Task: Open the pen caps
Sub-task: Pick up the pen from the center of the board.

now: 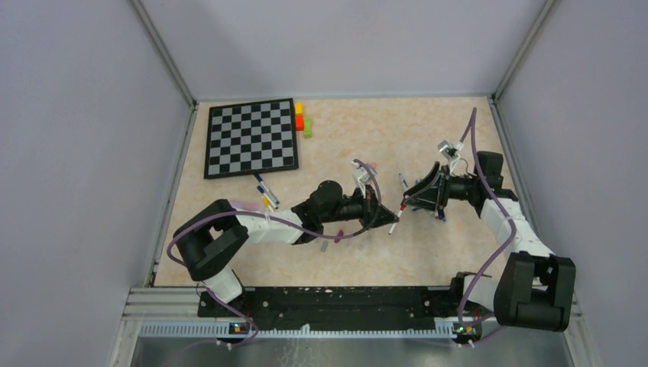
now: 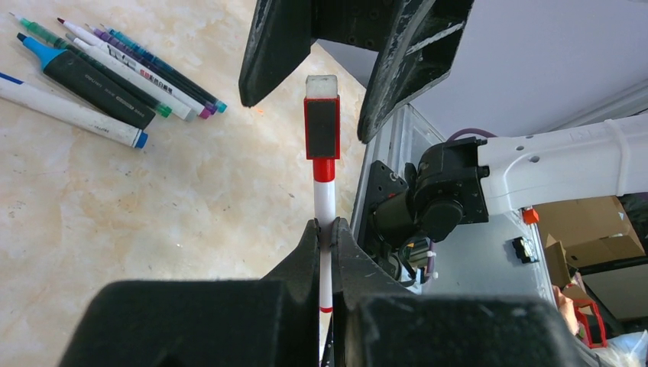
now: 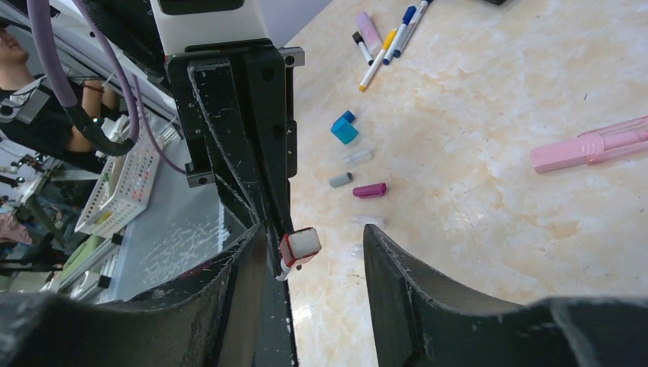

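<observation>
My left gripper (image 2: 326, 225) is shut on the white barrel of a pen (image 2: 325, 191) with a red cap (image 2: 322, 126) and holds it above the table. My right gripper (image 3: 315, 233) is open, and its jaws stand on either side of that red cap (image 3: 299, 246) without pinching it. In the top view the two grippers meet at mid-table, left (image 1: 382, 210) and right (image 1: 409, 200). Loose caps lie on the table: blue (image 3: 344, 128), grey (image 3: 340, 180) and magenta (image 3: 370, 189). Several more pens (image 2: 115, 65) lie in a bunch.
A chessboard (image 1: 252, 138) lies at the back left with yellow, red and green blocks (image 1: 300, 118) beside it. A pink highlighter (image 3: 592, 143) and a few pens (image 3: 382, 38) lie on the table. More pens (image 1: 265, 191) lie near the board's front edge.
</observation>
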